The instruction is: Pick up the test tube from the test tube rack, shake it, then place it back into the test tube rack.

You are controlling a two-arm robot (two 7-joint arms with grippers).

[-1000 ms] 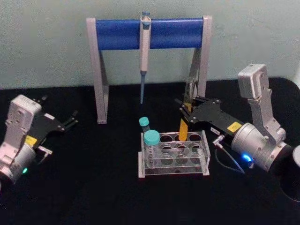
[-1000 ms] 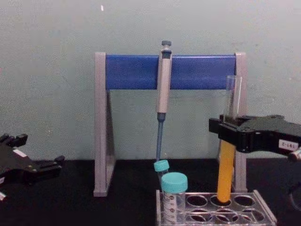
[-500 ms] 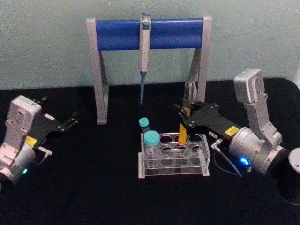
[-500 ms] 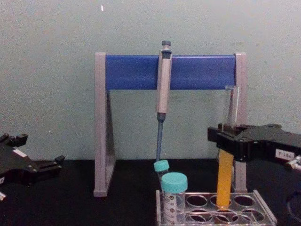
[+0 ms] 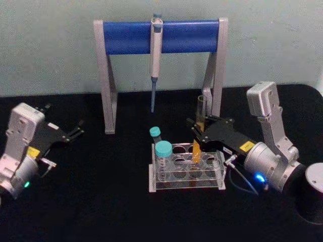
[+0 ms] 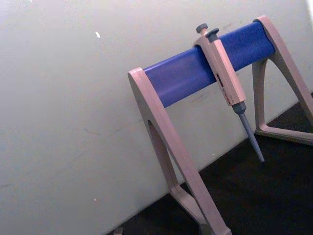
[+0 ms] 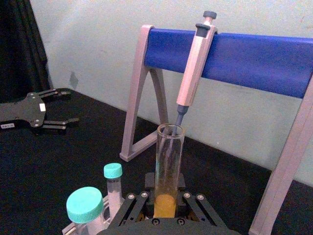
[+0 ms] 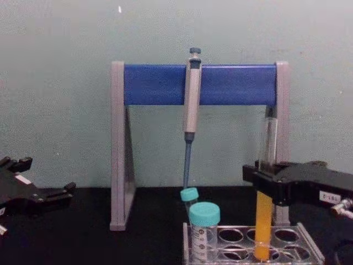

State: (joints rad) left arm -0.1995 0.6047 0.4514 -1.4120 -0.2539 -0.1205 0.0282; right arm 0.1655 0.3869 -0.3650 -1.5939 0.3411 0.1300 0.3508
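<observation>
Soft, even light filled the room. The pale far wall (image 5: 50, 50) was bright; the black table (image 5: 101, 206) lay dark, swallowing shadows. Faint glints showed on the test tube rack (image 5: 216, 171). A blue light (image 5: 258, 177) glowed at right, a green light (image 5: 26, 184) at near left.

The right gripper (image 8: 260, 181), reaching in from the right edge, is clamping the test tube (image 8: 263, 223) upright, its orange-yellow lower end sitting inside a hole of the test tube rack (image 8: 311, 249). Two teal-capped tubes (image 8: 204, 221) are standing at the rack's left end. The left gripper (image 8: 58, 192) is resting at the left edge, fingers spread, well apart from the rack.
</observation>
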